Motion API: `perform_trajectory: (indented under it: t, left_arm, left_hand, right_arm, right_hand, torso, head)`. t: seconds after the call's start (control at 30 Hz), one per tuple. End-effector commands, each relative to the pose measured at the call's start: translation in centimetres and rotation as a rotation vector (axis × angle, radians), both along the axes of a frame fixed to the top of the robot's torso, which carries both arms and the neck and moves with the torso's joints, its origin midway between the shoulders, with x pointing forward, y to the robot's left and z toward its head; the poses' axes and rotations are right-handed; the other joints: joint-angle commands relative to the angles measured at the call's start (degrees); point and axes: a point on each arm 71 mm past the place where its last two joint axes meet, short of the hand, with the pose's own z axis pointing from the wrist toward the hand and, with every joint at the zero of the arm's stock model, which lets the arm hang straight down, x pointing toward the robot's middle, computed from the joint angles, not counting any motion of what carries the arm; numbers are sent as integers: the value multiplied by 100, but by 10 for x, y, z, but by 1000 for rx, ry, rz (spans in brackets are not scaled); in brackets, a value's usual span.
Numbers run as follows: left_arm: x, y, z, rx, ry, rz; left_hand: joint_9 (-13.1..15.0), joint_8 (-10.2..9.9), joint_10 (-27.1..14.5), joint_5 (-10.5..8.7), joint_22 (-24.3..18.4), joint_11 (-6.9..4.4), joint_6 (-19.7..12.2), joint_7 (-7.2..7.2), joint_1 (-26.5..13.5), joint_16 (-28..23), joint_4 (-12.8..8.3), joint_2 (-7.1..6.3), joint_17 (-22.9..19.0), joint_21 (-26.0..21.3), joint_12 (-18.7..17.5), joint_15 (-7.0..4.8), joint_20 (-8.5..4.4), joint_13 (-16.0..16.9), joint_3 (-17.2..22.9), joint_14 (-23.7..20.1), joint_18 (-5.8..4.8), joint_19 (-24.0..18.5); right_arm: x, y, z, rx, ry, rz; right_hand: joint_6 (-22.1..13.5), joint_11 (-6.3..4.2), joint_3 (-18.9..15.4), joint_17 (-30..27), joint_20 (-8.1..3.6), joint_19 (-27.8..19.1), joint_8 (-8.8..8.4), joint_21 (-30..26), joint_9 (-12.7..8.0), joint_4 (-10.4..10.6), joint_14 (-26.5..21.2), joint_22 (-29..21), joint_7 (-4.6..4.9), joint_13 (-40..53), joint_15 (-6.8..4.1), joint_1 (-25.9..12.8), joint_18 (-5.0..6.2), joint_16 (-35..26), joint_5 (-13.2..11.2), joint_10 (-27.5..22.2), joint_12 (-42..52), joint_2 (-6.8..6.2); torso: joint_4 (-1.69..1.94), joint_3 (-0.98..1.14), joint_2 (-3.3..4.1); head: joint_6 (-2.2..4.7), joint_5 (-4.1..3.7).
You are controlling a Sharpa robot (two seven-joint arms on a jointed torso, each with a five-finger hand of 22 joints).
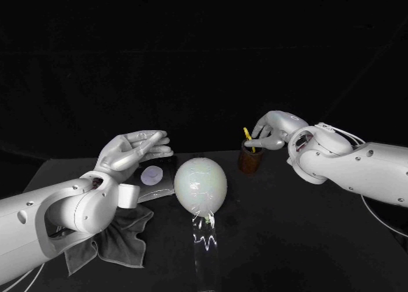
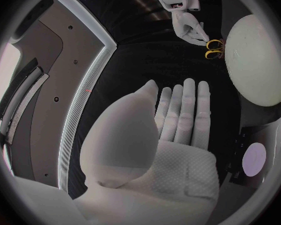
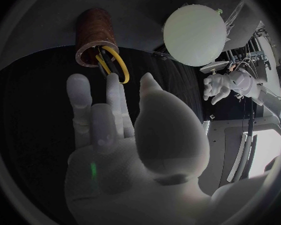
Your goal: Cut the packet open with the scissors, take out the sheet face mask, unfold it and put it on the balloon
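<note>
The white balloon (image 1: pixel 201 184) (image 2: pixel 256 60) (image 3: pixel 193 35) stands on a clear stand at the table's middle. Left of it lies the dark packet (image 1: pixel 151 176) (image 2: pixel 256 157) with a pale round mark. My left hand (image 1: pixel 134 149) (image 2: pixel 178 120) (image 3: pixel 218 85) hangs above the packet, fingers straight, holding nothing. A brown cup (image 1: pixel 251 159) (image 3: pixel 93 35) right of the balloon holds the yellow-handled scissors (image 1: pixel 247 134) (image 2: pixel 212 49) (image 3: pixel 115 65). My right hand (image 1: pixel 270 131) (image 2: pixel 190 27) (image 3: pixel 122 130) hovers over the cup, its fingertips at the yellow handles, thumb and fingers apart.
A grey cloth (image 1: pixel 116 240) lies crumpled at the front left, under my left forearm. The clear stand's stem (image 1: pixel 204 243) runs toward the table's front edge. Bare black table (image 1: pixel 291 243) lies to the front right.
</note>
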Motion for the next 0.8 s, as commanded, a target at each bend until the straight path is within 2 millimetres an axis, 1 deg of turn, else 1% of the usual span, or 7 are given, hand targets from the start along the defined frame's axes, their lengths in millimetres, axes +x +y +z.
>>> perform_trajectory:
  t: [0.03, 0.2, 0.33, 0.47, 0.6, 0.8]
  left_arm:
    - [-1, -2, 3, -16, -18, -17]
    - [-1, -1, 3, -15, -18, -16]
    - [0, -1, 3, -15, -17, -15]
    - [0, -1, 3, -15, -17, -15]
    - [0, -1, 3, -15, -16, -16]
    - [0, -1, 3, -14, -15, -16]
  left_hand:
    - [-9, -31, 44, 17, -6, 2, 19, 38, -36, -26, 32, -6, 7, -27, -26, -14, -2, 0, 17, 45, 44, 27]
    - [-10, -33, 52, 17, -8, 0, 23, 36, -40, -26, 28, -3, 11, -29, -31, -15, -2, 2, 21, 49, 44, 31]
    - [-10, -33, 52, 17, -8, 0, 23, 36, -40, -26, 28, -3, 11, -29, -31, -15, -2, 2, 21, 49, 44, 31]
    - [-10, -33, 52, 17, -8, 0, 23, 36, -40, -26, 28, -3, 11, -29, -31, -15, -2, 2, 21, 49, 44, 31]
    - [-10, -33, 52, 17, -8, 0, 23, 36, -40, -26, 28, -3, 11, -29, -31, -15, -2, 2, 21, 49, 44, 31]
    - [-10, -33, 52, 17, -8, 0, 23, 36, -40, -26, 28, -3, 11, -29, -31, -15, -2, 2, 21, 49, 44, 31]
  right_arm:
    - [1, 0, -3, -39, 9, -9]
    - [2, 1, -5, -45, 14, -11]
    - [3, 4, -6, -47, 13, -6]
    - [4, 6, -8, -54, 12, -8]
    - [7, 6, -8, -60, 4, -16]
    - [11, 7, -9, -72, -2, -28]
  right_hand:
    - [51, -11, -2, 103, -4, 91, 48, 98, 14, -12, 148, 137, -14, 21, -51, 32, -109, 65, -36, 57, 32, 72]
    - [82, -27, 7, 156, -14, 128, 61, 174, 22, -12, 165, 241, -31, 40, -64, 59, -123, 103, -33, 91, 32, 101]
    - [156, -62, 32, 270, -36, 209, 83, 339, 36, -13, 200, 469, -68, 75, -92, 112, -154, 181, 12, 168, 38, 165]
    - [192, -81, 53, 383, -48, 273, 90, 457, 41, -13, 227, 635, -87, 91, -107, 151, -178, 248, 43, 208, 44, 199]
    - [218, -95, 71, 426, -57, 310, 95, 532, 44, -14, 239, 738, -102, 103, -119, 181, -193, 279, 51, 234, 47, 226]
    - [242, -107, 82, 492, -64, 351, 100, 609, 47, -14, 255, 846, -115, 114, -130, 202, -208, 320, 63, 261, 53, 239]
  torso:
    - [2, 2, -2]
    - [-6, -4, -9]
    - [-14, 0, -9]
    - [-13, -3, -13]
    - [-10, 3, -14]
    - [-13, 2, -20]
  head:
    - [-11, 2]
    - [-30, 10]
    - [-37, 11]
    - [-43, 6]
    - [-50, 3]
    - [-53, 8]
